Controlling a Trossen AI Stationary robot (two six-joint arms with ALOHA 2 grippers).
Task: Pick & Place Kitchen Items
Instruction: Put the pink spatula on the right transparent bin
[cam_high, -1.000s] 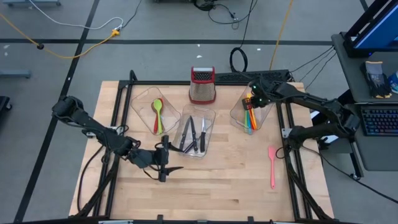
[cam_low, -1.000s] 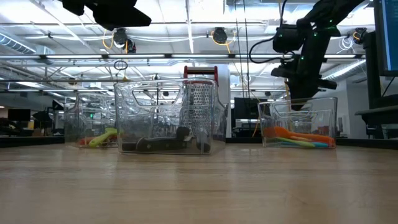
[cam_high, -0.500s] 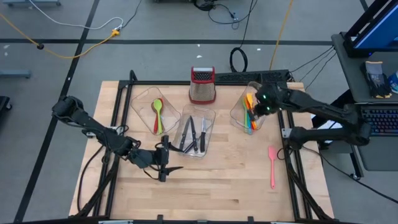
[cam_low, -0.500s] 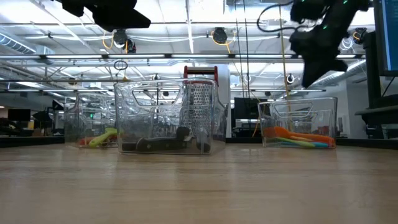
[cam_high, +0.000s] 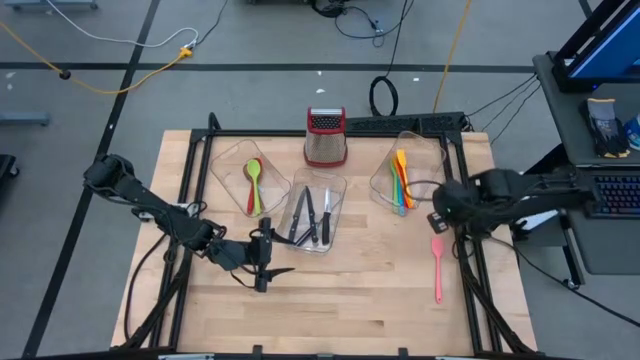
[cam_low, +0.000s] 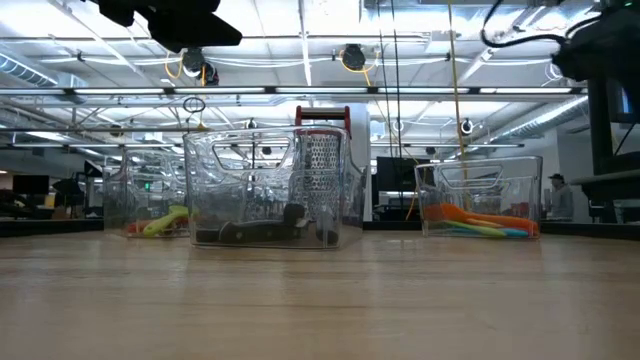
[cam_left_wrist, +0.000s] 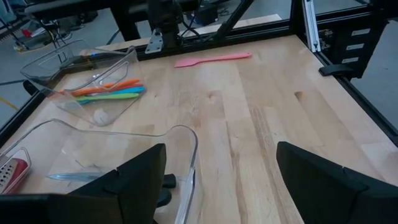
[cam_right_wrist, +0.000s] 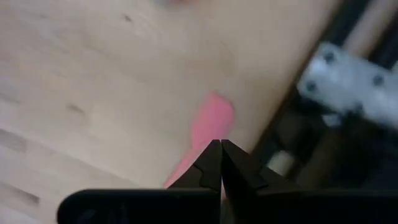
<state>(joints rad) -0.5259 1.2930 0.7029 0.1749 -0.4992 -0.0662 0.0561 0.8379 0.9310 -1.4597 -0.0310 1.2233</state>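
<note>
1. The right gripper (cam_right_wrist: 221, 163), fingers pressed together and empty, hovers above the pink spatula (cam_high: 437, 265) lying at the table's right edge.
2. It should spread its fingers before descending on the handle.
3. The left gripper (cam_high: 268, 262) waits wide open, holding nothing, near the knife tub (cam_high: 335, 232).

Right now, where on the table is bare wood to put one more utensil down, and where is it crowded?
Free: the near strip of the table, between the left gripper and the pink spatula.

Crowded: the far half, with the three tubs and the grater, and the right edge, where the shut right gripper hangs over the spatula.
</note>
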